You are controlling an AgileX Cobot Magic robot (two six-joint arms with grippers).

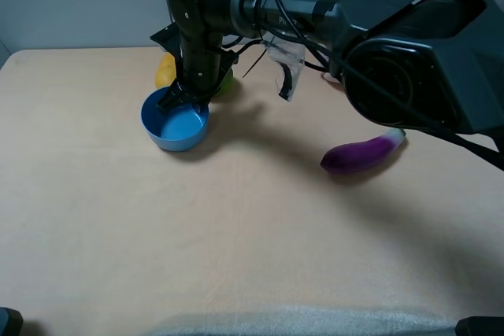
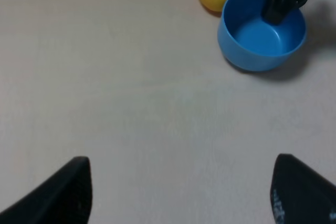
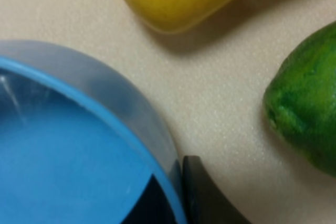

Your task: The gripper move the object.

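Observation:
The light-blue bowl [image 1: 177, 125] stands upright on the beige table at the back left; it also shows in the left wrist view [image 2: 262, 38] and the right wrist view [image 3: 68, 166]. My right gripper [image 1: 183, 100] reaches across from the right and points down onto the bowl's far rim. In the right wrist view [image 3: 173, 198] one finger [image 3: 205, 195] is outside the wall and the other inside, pinching the rim. The left wrist view also shows the right gripper [image 2: 278, 3] at that rim. My left gripper [image 2: 181, 198] is open and empty, well short of the bowl.
A yellow fruit [image 1: 164, 71] and a green lime [image 1: 224, 82] lie just behind the bowl, close to the right gripper. A purple eggplant [image 1: 364, 153] lies at the right. A clear plastic piece [image 1: 285, 57] hangs from the right arm. A pale cloth [image 1: 299, 322] lies at the front edge.

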